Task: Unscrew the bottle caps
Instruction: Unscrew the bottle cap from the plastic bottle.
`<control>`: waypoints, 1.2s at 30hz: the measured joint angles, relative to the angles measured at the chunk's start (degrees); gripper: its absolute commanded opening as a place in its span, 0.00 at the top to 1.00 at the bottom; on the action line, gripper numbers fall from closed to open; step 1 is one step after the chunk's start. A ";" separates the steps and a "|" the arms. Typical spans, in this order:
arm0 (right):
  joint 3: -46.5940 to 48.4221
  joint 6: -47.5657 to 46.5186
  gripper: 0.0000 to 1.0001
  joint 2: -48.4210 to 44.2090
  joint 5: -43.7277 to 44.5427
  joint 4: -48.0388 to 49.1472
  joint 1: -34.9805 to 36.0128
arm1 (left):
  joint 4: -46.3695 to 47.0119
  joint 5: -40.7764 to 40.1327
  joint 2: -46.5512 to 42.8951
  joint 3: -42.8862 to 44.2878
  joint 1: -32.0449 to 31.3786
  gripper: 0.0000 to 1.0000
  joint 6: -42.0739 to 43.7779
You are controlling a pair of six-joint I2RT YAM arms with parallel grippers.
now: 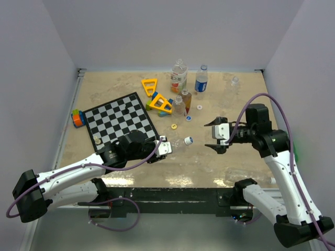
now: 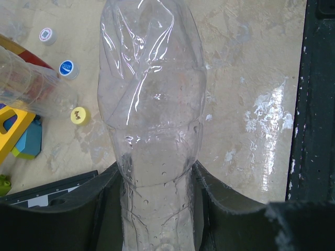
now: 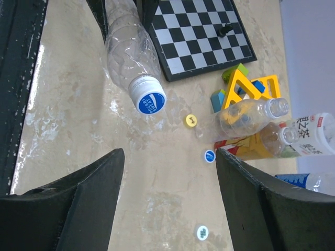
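My left gripper (image 1: 166, 147) is shut on the body of a clear bottle (image 2: 152, 115) and holds it lying sideways above the table. Its blue-and-white cap (image 1: 188, 140) is on and points toward my right gripper (image 1: 217, 136), which is open and empty a short way to the right of it. In the right wrist view the capped bottle (image 3: 128, 47) hangs ahead to the upper left, with the cap (image 3: 148, 96) facing the camera. Loose yellow (image 3: 191, 121), blue (image 3: 210, 156) and white (image 3: 202, 232) caps lie on the table.
At the back stand an orange-labelled bottle (image 1: 179, 77), a blue-labelled bottle (image 1: 201, 81), a small clear bottle (image 1: 235, 81) and two open bottles (image 1: 182, 103). Yellow triangular frames (image 1: 150, 86) and a chessboard (image 1: 121, 121) lie to the left. A clear bottle (image 1: 246, 175) lies at the front edge.
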 measured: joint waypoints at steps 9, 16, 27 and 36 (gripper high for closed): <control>0.74 6.84 0.22 2.34 -2.91 -0.57 -0.61 | 0.00 -0.20 -0.02 0.00 0.00 1.00 0.00; 2.67 8.72 0.22 5.16 -4.94 -1.73 -0.61 | 0.00 -0.37 -0.02 0.00 0.00 1.00 -0.02; 4.85 9.60 0.22 10.03 -7.80 -4.15 -0.61 | 0.00 -0.46 -0.07 0.00 0.00 1.00 -0.04; 5.60 21.59 0.21 11.47 -8.76 1.01 -0.61 | 0.00 -0.63 -0.07 0.00 0.00 1.00 -0.09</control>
